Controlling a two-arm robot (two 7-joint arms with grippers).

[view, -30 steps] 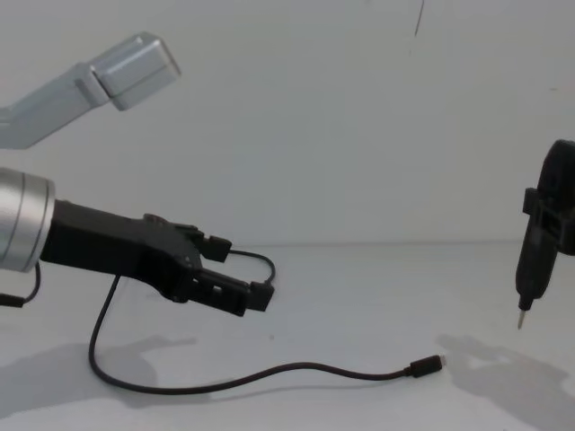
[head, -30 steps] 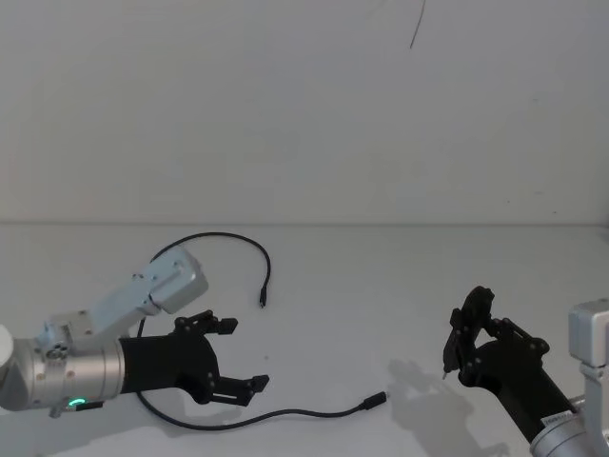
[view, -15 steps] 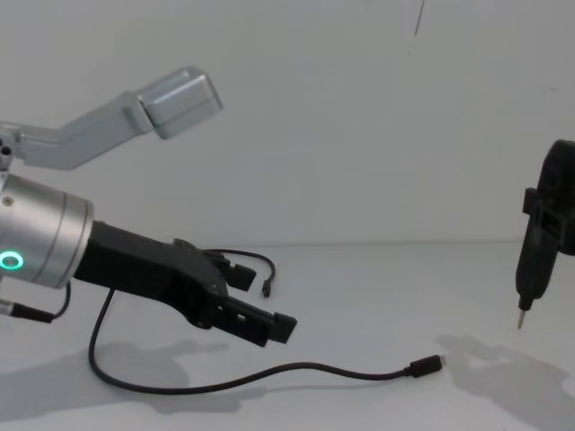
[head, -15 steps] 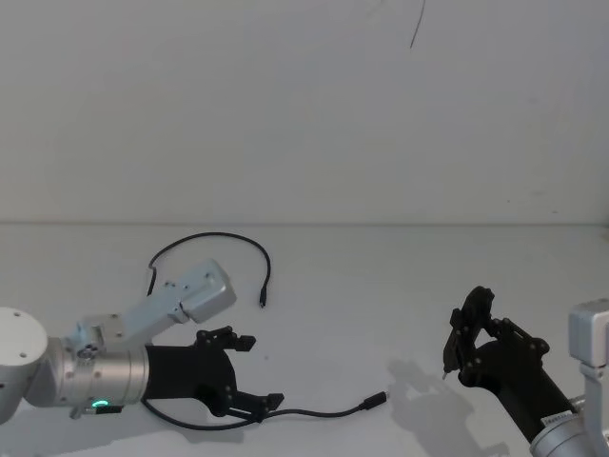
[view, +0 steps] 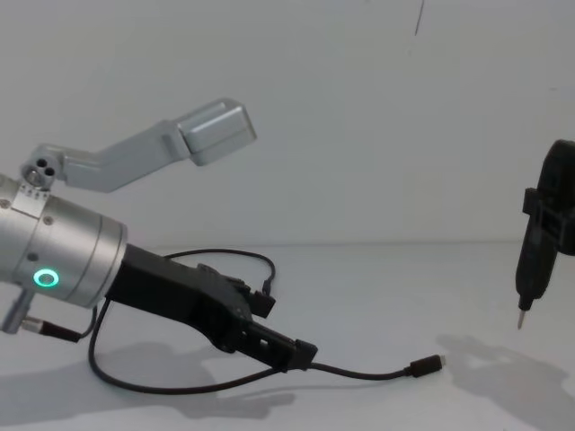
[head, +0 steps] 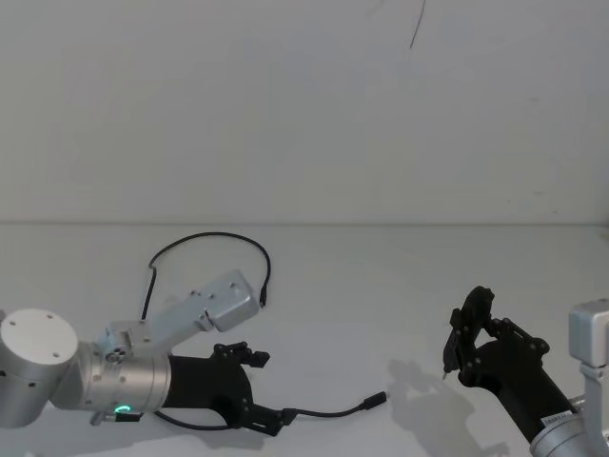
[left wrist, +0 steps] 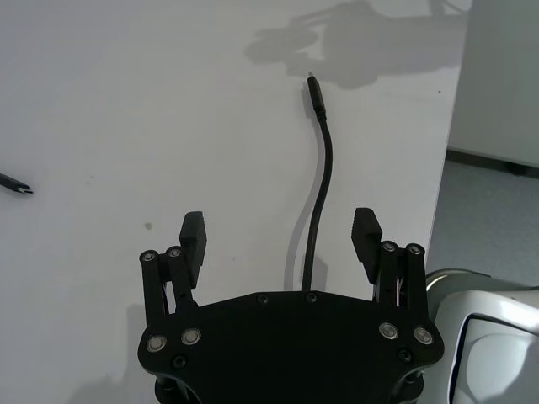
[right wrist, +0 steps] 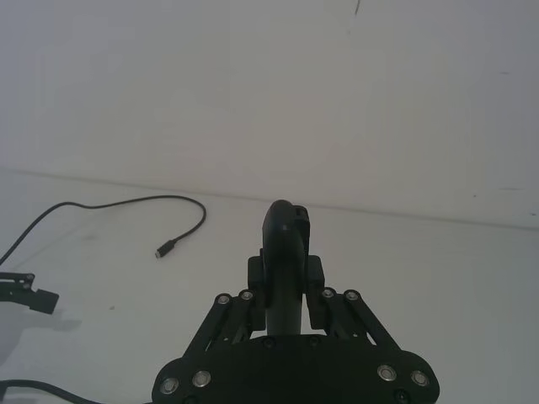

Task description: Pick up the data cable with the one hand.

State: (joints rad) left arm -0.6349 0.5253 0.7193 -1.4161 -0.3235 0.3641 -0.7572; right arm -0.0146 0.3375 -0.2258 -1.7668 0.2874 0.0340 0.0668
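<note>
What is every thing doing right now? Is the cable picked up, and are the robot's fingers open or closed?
Long thin black data cable: lying loose on the white table, not lifted.
Left gripper: fingers open, one on each side of the cable, low over the table.
Right gripper: fingers shut on a black pen-shaped tool, off to the right.
Black pen-shaped tool: metal tip pointing down, clear of the table.
</note>
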